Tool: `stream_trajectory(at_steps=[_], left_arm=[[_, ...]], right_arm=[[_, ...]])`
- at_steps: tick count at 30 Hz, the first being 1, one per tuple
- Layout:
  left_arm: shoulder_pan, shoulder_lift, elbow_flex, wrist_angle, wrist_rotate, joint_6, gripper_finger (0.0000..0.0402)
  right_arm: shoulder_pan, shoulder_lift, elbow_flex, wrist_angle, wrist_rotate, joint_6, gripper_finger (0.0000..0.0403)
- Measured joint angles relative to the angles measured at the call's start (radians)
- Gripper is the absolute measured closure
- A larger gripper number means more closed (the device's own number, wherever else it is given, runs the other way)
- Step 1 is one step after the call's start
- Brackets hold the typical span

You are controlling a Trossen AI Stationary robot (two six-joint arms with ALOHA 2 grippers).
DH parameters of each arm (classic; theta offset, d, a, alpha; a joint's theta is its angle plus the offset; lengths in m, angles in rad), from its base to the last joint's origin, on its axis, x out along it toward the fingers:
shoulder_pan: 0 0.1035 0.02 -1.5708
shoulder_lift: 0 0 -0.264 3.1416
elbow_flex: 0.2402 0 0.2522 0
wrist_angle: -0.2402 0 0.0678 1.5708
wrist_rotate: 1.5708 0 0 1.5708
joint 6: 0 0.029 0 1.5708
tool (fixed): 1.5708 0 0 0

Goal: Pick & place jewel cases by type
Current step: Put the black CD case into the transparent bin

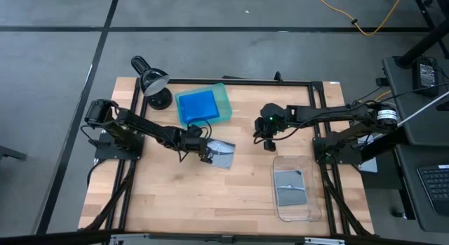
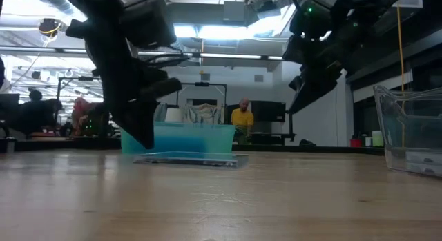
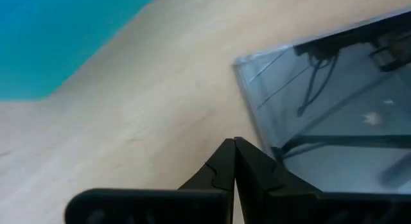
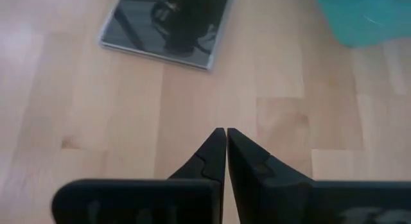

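Note:
A grey-clear jewel case [image 1: 224,155] lies flat on the wooden table, near its middle. My left gripper [image 1: 208,152] is shut and slants down to the table right beside that case's left edge [image 3: 257,121]. My right gripper [image 1: 269,141] is shut on nothing and hangs above the bare wood to the right of the case [image 4: 166,25]. Bright blue jewel cases [image 1: 198,106] lie in the translucent green tray [image 1: 223,97] at the far middle. More grey-clear cases [image 1: 291,185] lie in the clear plastic tray [image 1: 309,211] at the near right. My left gripper has its shut fingertips [image 3: 253,161] down at the table, close against the grey-clear case's edge [image 3: 273,150]. They slant in from the table's left. I cannot tell whether they touch the case, which lies flat on the wood.
A black desk lamp [image 1: 153,82] stands at the far left corner. A black frame [image 1: 316,83] runs along the table's edges. In the low view, people show in the room behind the table [image 2: 242,117]. Bare wood [image 1: 196,196] lies toward the near left.

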Motion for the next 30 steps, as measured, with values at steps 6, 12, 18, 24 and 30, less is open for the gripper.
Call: stream_trajectory(at_steps=[6, 12, 18, 24, 30], left_arm=[[-0.009, -0.028, 0.000, -0.088, 0.030, 0.001, 0.0400], [-0.079, -0.028, 0.000, -0.121, 0.097, -0.045, 0.0399], [-0.137, -0.026, 0.000, -0.122, 0.126, -0.126, 0.0400], [-0.144, 0.006, -0.001, -0.038, 0.143, -0.114, 0.0400], [-0.120, 0.079, 0.000, 0.192, 0.200, -0.076, 0.0401]], right_arm=[[0.000, 0.038, 0.000, 0.015, -0.042, -0.002, 0.0382], [-0.006, 0.120, 0.000, 0.064, -0.130, -0.001, 0.0382], [-0.012, 0.166, 0.000, 0.095, -0.181, 0.002, 0.0382], [-0.013, 0.202, 0.000, 0.111, -0.211, 0.002, 0.0382], [-0.012, 0.225, 0.000, 0.112, -0.258, 0.002, 0.0382]])
